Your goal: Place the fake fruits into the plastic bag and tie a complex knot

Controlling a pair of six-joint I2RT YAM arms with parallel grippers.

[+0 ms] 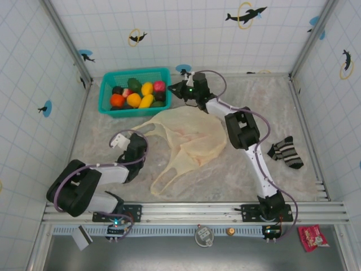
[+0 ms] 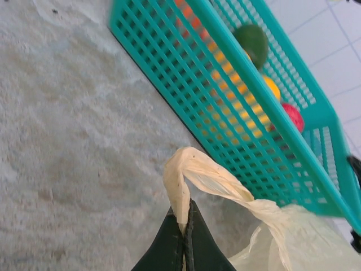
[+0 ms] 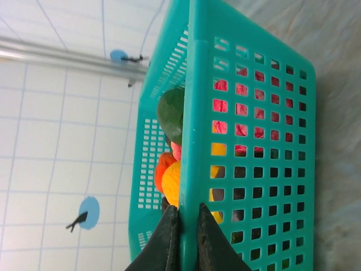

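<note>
teal basket (image 1: 105,93) at the surface's far-left corner, fake fruits (image 1: 139,96) heaped inside | right gripper (image 1: 179,88) at its right end (contact unclear from above) | plastic bag (image 1: 192,141) crumpled mid-surface, one loop handle toward the near edge | left gripper (image 1: 137,134) at the bag's left tip | striped sock (image 1: 286,151) near the right edge

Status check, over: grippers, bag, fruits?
Left gripper shut on the plastic bag handle. Right gripper shut on teal basket wall. Fake fruits in basket; bag lies flat beside it.
</note>
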